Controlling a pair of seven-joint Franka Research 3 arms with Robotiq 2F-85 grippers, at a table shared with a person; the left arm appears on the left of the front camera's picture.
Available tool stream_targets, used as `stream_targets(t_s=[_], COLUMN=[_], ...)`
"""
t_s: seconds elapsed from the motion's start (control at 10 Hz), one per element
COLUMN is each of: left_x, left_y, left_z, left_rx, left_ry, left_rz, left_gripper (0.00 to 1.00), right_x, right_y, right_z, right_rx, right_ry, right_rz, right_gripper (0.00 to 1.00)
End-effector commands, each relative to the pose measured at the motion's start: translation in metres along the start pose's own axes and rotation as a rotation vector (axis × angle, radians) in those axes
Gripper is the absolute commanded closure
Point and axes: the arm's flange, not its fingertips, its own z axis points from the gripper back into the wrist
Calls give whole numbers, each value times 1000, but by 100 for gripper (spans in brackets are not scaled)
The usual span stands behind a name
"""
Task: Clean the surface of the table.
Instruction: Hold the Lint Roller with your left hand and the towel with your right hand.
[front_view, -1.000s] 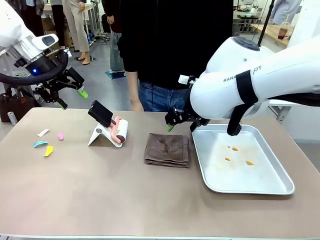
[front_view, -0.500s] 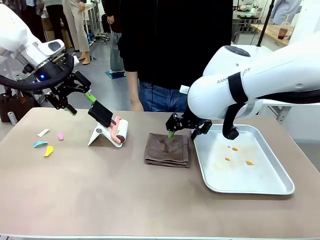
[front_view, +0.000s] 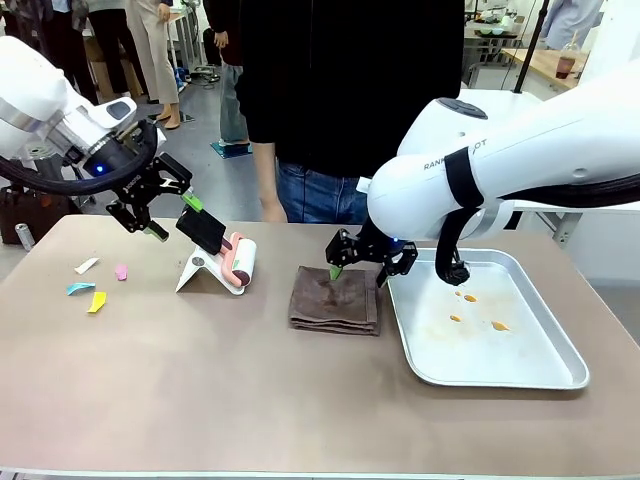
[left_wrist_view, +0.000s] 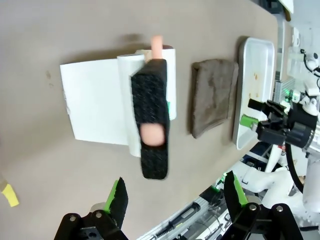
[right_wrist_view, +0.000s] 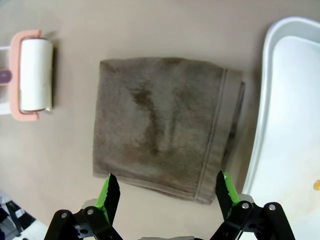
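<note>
Beige-brown and matte, spreading across the whole near view as the bench (front_view: 200, 400) and bearing everything in play, not yet looking cleaned. Hovering the right end effector (front_view: 360, 268) low over the far edge of the folded brown cloth (front_view: 335, 298), fingers standing apart with nothing between them, most likely lining up a pinch on the cloth for wiping. Hanging the left end effector (front_view: 172, 217) just beside the black padded handle (front_view: 203, 228) of the lint roller (front_view: 240, 262), fingers spread as well and gripping nothing, with the wrist view looking down at that handle ahead of the two green pads (left_wrist_view: 119, 192). Resting the roller on a white stand (front_view: 195, 272), handle tilting up and away from the bench, probably for an easy grab from above. Keeping the cloth flat and squared between roller and tray (front_view: 520, 378), just beside the tray yet touching neither, seemingly for a clean pick. Counting now: one cloth, one roller, one stand, one silver tray, two end effectors, and four paper scraps (front_view: 97, 302) in white, pink, blue and yellow, sitting loose near the left edge, likely litter for the roller. Showing a few orange spots (front_view: 467, 297) inside the tray, too small for a firm count. Standing at the far side, one person (front_view: 340, 100).
</note>
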Motion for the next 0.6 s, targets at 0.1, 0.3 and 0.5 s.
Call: stream_targets(t_s=[0.1,0.3,0.5], left_x=[15,30,38], left_y=[14,22,29], left_z=[-10,-24,-31], left_rx=[-52,-100,-155], left_ry=[-27,-74,-126], left_rz=[-15,-3,2], left_gripper=[0,0,0], right_x=[-4,-5,-1], right_y=[7,9,6], right_z=[5,3,-8], right_rx=[25,19,1], right_ry=[-18,-7,37], right_rz=[-6,-6,-19], right_gripper=[0,0,0])
